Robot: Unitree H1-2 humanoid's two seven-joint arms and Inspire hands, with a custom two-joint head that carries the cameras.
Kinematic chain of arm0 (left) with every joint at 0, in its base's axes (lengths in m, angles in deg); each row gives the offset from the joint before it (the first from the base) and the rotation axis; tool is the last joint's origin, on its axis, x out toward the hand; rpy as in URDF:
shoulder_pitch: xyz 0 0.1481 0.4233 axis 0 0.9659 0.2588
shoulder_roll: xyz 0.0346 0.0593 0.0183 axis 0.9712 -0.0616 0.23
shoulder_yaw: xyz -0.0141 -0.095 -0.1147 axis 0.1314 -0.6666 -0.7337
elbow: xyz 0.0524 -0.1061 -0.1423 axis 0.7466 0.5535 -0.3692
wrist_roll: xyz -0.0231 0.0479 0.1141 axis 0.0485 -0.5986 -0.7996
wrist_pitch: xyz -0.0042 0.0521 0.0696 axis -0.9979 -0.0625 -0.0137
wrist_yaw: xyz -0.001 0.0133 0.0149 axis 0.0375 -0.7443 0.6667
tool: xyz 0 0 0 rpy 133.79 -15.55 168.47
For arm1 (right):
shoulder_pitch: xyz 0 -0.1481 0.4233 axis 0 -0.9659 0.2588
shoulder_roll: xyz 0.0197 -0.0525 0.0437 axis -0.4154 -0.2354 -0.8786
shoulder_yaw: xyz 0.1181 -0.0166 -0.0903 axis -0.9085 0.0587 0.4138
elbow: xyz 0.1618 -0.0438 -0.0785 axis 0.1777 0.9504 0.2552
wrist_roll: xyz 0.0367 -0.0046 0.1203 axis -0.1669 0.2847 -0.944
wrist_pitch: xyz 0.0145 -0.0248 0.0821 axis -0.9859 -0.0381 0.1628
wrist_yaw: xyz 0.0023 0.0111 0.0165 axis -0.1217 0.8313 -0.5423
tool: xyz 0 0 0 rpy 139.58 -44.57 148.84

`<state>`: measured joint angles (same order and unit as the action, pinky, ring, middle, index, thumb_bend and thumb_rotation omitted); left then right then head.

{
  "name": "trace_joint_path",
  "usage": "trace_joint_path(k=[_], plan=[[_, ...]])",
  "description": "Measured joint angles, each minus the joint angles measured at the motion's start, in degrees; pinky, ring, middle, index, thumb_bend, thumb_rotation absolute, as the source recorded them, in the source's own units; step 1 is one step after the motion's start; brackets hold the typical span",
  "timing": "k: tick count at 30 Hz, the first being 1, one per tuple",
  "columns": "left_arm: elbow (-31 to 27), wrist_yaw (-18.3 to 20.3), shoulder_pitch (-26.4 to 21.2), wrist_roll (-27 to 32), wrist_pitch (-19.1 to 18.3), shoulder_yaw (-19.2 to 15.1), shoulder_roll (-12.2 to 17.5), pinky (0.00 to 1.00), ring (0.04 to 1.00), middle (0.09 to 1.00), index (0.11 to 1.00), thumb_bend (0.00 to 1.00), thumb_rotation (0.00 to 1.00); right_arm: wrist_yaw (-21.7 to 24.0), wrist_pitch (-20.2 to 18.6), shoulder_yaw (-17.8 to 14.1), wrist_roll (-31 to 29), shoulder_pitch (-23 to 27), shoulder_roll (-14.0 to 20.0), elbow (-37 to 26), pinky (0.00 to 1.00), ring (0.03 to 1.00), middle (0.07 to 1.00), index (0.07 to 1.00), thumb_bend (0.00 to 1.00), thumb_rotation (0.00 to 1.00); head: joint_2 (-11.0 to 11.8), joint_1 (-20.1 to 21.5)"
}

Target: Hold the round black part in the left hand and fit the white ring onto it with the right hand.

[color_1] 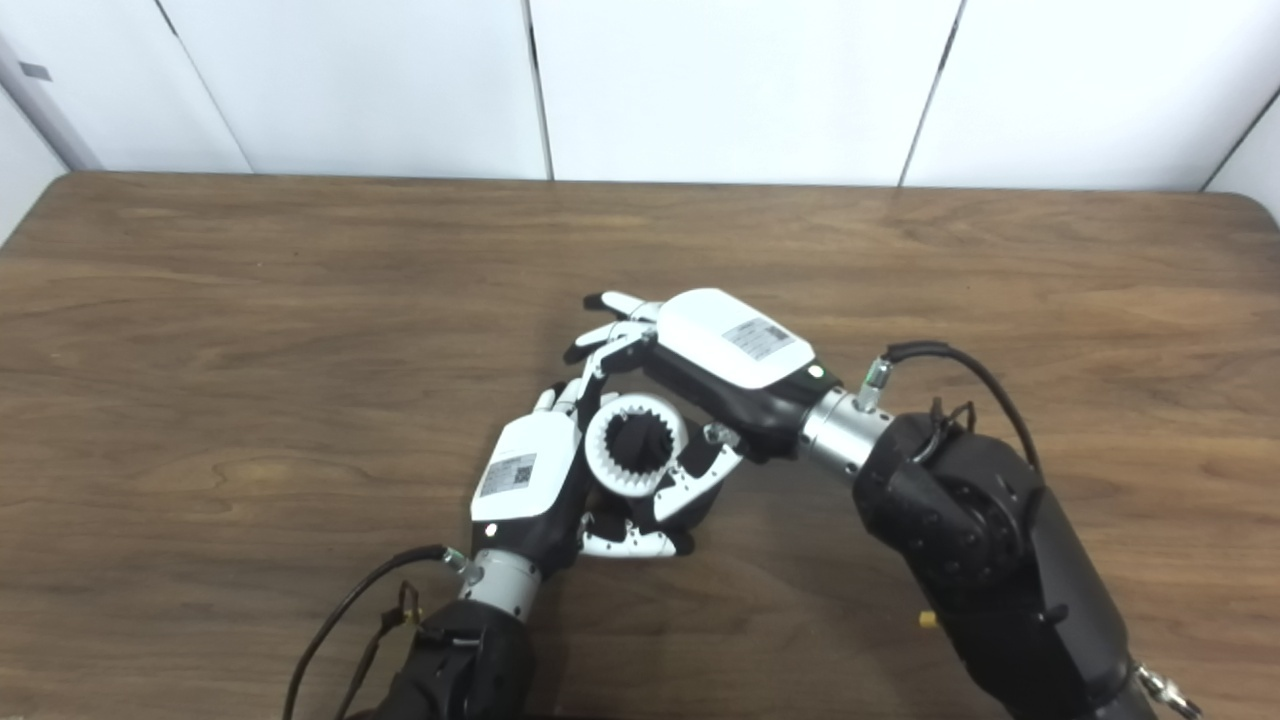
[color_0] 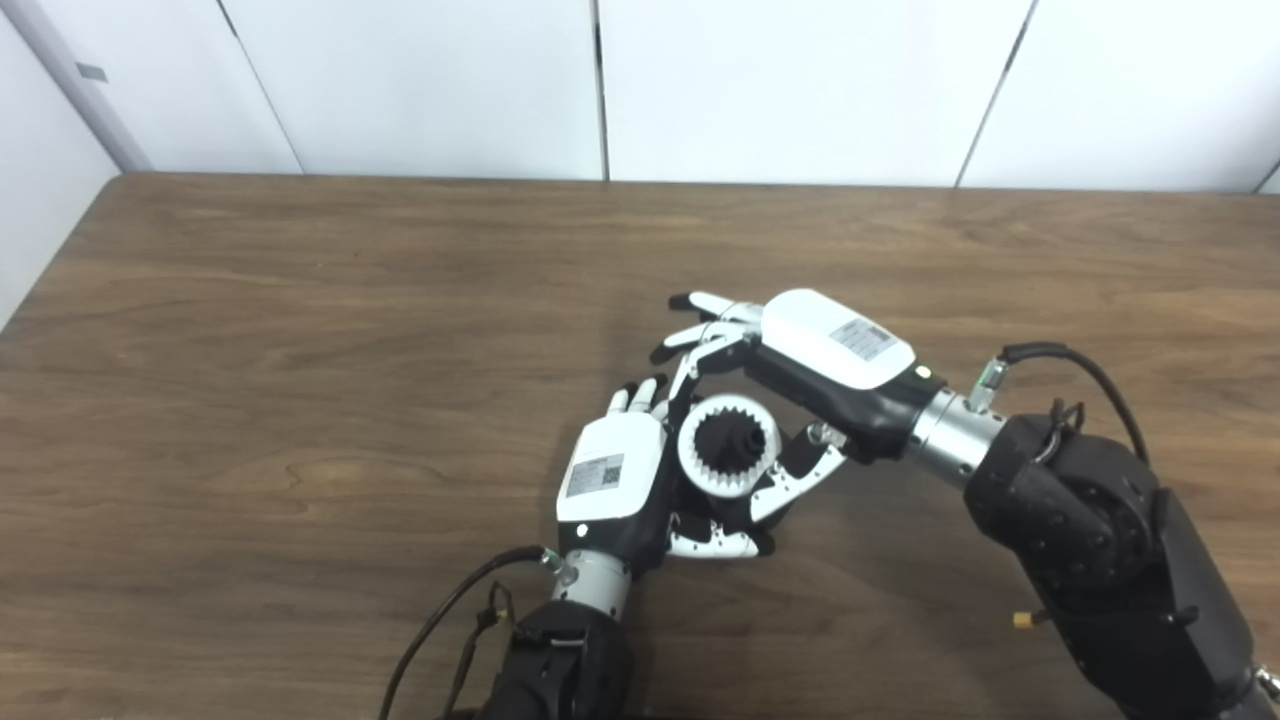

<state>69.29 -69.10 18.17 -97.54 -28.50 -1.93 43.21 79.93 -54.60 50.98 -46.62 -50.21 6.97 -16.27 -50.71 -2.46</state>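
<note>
A white ring (color_0: 727, 446) with teeth on its inner edge sits around a round black part (color_0: 727, 440), whose toothed hub shows through the ring's centre. My left hand (color_0: 625, 475) is shut on the black part from the left and below, its thumb curling under it. My right hand (color_0: 800, 365) reaches in from the right. Its thumb touches the ring's lower right edge and one finger touches the upper left edge. The other fingers of the right hand are spread out above. Most of the black part's body is hidden by the ring and the hands.
The brown wooden table (color_0: 300, 350) stretches wide on all sides of the hands. White wall panels (color_0: 600, 80) stand behind its far edge. Black cables (color_0: 450, 620) trail from both wrists.
</note>
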Motion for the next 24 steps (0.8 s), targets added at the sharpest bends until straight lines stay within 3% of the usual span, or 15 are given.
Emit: trace_joint_path(k=[12,24], plan=[[-0.15,0.37,0.04,0.19,0.02,-0.06,0.05,1.00,0.974,0.839,0.481,0.52,0.06,-2.12,-6.43,-5.86,-7.20,-1.39,-2.38,5.47,0.80,0.936,0.828,0.483,0.52,0.14,0.00,1.23],[-0.54,1.06,0.14,0.24,0.04,-0.11,0.12,1.00,0.975,0.840,0.482,0.52,0.06,-5.75,-11.55,-9.11,-13.81,-3.40,-3.97,8.60,0.92,0.931,0.850,0.483,0.52,0.15,-0.53,1.76]])
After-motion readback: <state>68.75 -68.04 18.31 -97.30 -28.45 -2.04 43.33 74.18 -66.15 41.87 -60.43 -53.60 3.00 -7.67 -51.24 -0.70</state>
